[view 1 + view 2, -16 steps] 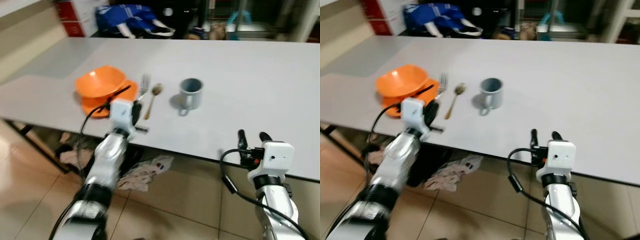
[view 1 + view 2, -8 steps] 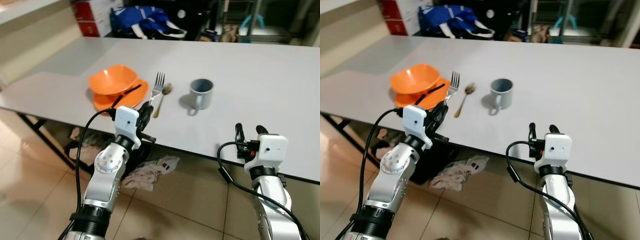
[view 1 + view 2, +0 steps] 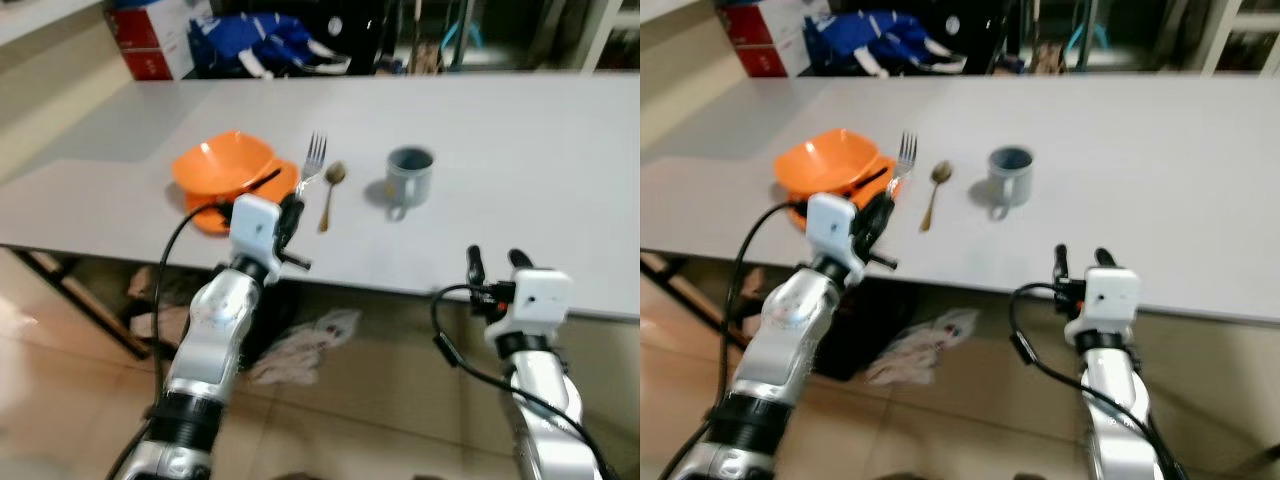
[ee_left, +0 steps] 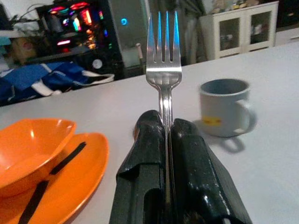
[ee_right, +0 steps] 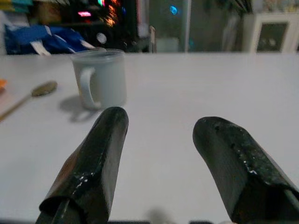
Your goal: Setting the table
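**Fork in hand, placement pending**

Left pincer (image 4: 164, 140) pinches the fork (image 4: 163, 56) level, tines forward, at the counter's (image 3: 520, 200) near edge, beside the plate (image 3: 283, 178) and spoon (image 3: 329, 192). Right pincer (image 5: 161, 154) idles, fingers spread. Next: lay the fork flat between plate and spoon.

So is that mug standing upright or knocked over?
Upright. The mug stands on its base on the table, opening upward, handle at its side. Whether it holds anything cannot be told.

Fork (image 4: 164, 70) handle hidden between the left tool's (image 4: 167, 140) closed fingers.
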You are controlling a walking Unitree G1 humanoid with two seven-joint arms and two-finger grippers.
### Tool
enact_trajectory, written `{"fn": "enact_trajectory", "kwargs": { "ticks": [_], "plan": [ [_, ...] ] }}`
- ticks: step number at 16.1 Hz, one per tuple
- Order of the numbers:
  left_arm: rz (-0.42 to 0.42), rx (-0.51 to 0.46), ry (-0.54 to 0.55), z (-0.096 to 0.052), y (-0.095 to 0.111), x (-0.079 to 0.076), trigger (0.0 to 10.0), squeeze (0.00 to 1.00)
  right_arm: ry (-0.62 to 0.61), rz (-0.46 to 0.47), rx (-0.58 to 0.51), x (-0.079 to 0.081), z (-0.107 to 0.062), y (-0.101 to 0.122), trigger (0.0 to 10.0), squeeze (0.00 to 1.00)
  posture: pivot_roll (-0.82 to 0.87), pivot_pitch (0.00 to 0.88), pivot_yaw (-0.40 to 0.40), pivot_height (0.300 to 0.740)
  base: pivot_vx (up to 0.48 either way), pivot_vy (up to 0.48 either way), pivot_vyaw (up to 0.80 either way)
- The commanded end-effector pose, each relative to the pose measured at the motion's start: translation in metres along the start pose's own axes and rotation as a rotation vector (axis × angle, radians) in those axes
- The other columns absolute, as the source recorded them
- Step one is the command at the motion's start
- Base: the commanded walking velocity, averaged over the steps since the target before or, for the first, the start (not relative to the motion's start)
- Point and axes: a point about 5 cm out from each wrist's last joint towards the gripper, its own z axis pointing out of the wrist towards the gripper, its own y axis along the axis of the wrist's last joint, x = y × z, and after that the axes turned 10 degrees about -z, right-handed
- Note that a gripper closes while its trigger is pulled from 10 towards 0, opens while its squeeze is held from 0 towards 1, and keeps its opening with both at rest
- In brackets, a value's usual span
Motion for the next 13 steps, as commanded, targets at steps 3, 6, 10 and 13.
{"fn": "enact_trajectory", "kwargs": {
  "ticks": [3,6,10,13],
  "plan": [
    [0.045,0.028,-0.024,0.014,0.003,-0.005,10.0,0.00,0.014,0.006,-0.026,0.007,0.001,0.005,10.0,0.00,-0.11,0.000,0.155,0.740,0.380,0.221,0.00],
    [0.096,0.058,-0.052,0.026,0.001,-0.011,10.0,0.00,0.014,0.011,-0.027,0.009,-0.001,0.004,10.0,0.00,-0.12,0.000,0.165,0.740,0.000,0.000,0.00],
    [0.108,0.017,-0.098,0.035,0.010,-0.020,10.0,0.00,0.008,0.015,-0.028,0.011,-0.002,0.004,10.0,0.00,-0.12,0.000,0.172,0.740,0.228,0.000,0.00],
    [0.101,0.043,-0.101,0.037,0.005,-0.022,10.0,0.00,0.009,0.018,-0.024,0.013,-0.003,0.003,10.0,0.00,-0.13,0.000,0.177,0.740,0.454,0.000,0.00]
  ]
}}
